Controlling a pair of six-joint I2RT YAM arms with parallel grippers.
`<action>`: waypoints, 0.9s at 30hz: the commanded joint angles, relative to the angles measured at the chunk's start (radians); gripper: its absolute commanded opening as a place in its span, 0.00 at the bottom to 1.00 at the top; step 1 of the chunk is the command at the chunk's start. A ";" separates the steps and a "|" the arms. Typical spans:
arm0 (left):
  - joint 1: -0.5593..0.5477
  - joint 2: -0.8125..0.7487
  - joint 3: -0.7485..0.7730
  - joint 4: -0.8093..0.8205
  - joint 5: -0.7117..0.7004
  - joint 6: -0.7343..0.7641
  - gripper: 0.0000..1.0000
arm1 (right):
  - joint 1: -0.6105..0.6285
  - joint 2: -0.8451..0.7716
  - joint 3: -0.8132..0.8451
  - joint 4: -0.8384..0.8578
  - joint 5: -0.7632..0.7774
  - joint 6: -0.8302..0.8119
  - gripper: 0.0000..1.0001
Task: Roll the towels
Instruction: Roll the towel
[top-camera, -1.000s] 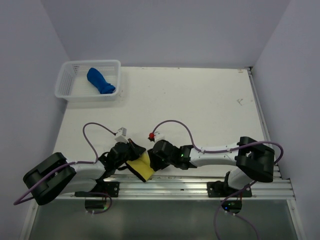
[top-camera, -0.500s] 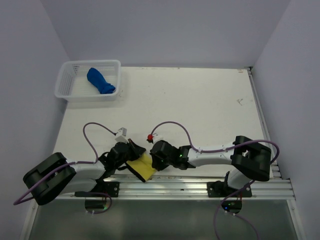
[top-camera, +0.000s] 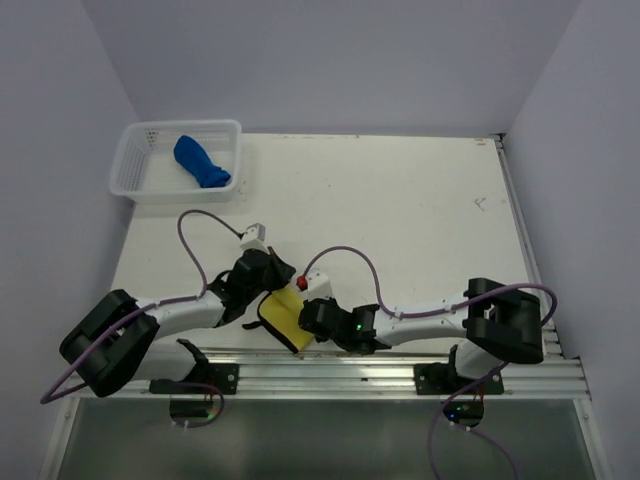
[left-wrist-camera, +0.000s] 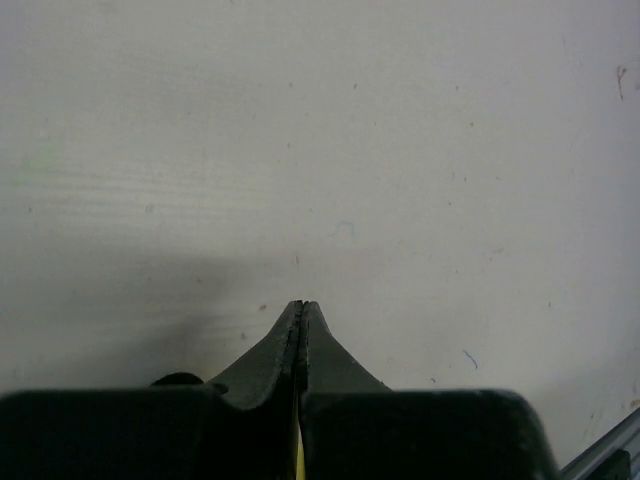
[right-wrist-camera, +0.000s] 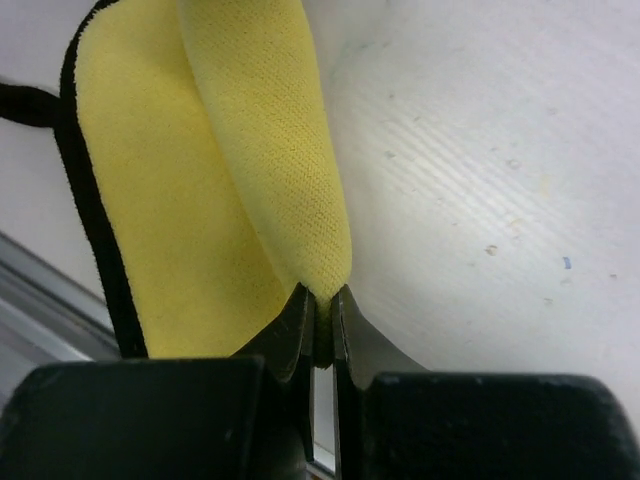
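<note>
Right pincer is shut tight on a fold of the yellow towel, at the near edge of the counter. Left pincer is shut too. A thin bit of yellow shows between its jaws, so it seems to nip the other side. This towel is folded, not rolled yet. Far back, the blue towel lies rolled up in the basket. One looks done, one is left.
</note>
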 joint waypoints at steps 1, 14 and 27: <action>0.025 0.044 0.124 -0.054 0.021 0.092 0.00 | 0.039 0.008 0.062 -0.041 0.249 -0.014 0.00; 0.032 0.136 0.170 -0.017 0.146 0.069 0.00 | 0.126 0.239 0.281 -0.295 0.521 -0.002 0.00; 0.023 0.107 -0.014 0.119 0.248 -0.097 0.00 | 0.171 0.325 0.343 -0.383 0.569 -0.017 0.00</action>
